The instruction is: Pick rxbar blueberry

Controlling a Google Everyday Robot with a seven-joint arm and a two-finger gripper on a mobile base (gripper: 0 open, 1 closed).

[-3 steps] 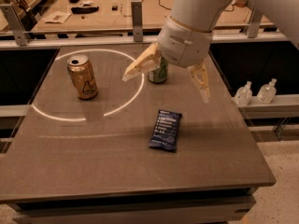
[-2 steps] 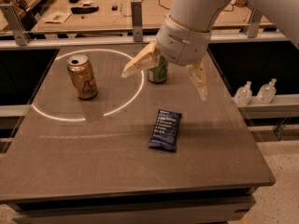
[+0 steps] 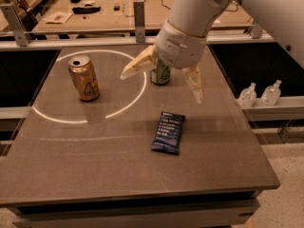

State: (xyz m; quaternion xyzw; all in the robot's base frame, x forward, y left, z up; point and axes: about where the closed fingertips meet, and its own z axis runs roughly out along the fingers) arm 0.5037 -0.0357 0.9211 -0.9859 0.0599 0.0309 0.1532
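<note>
The rxbar blueberry (image 3: pixel 168 132) is a flat dark blue wrapped bar with pale text. It lies on the brown table (image 3: pixel 95 175), right of centre and towards the front. My gripper (image 3: pixel 161 87) hangs above the table behind the bar, its two cream fingers (image 3: pixel 137 66) spread wide open and empty. It is above and slightly behind the bar, not touching it. A green can (image 3: pixel 160 72) stands behind the gripper, partly hidden by it.
A gold can (image 3: pixel 84 78) stands upright at the left inside a white ring of light (image 3: pixel 137 96). Two small clear bottles (image 3: pixel 260 94) stand on a ledge to the right of the table. A workbench with clutter runs behind.
The gripper has shifted slightly; the bar and both cans have stayed in place.
</note>
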